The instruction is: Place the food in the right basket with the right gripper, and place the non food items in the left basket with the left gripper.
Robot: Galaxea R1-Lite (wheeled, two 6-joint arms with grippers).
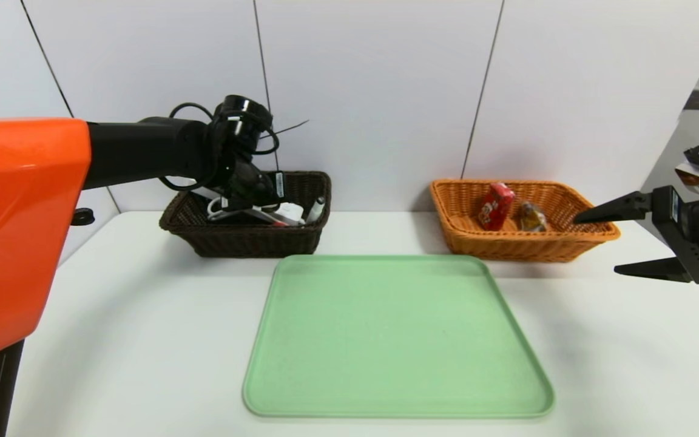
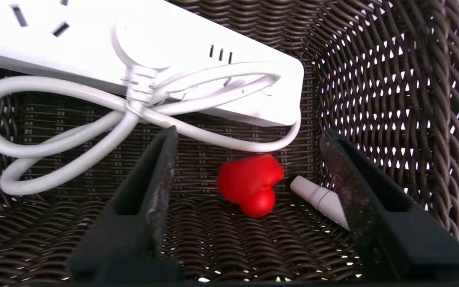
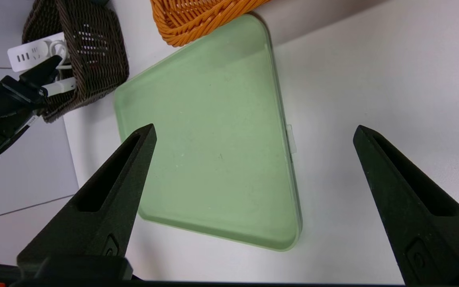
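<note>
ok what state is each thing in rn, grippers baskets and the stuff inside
left gripper: open, over the dark basket
right gripper: open, empty
dark basket: holding items
orange basket: holding items
red carton: tilted
power strip: cord bundled
green tray: empty

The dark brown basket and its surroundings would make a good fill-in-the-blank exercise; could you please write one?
The power strip in the dark brown basket has a cord coloured ____. The left end effector, at that basket, is not shut but ____. The right end effector hangs near the basket coloured ____, which holds the red drink carton. The tray on the table is coloured ____.
Missing words: white; open; orange; green.
</note>
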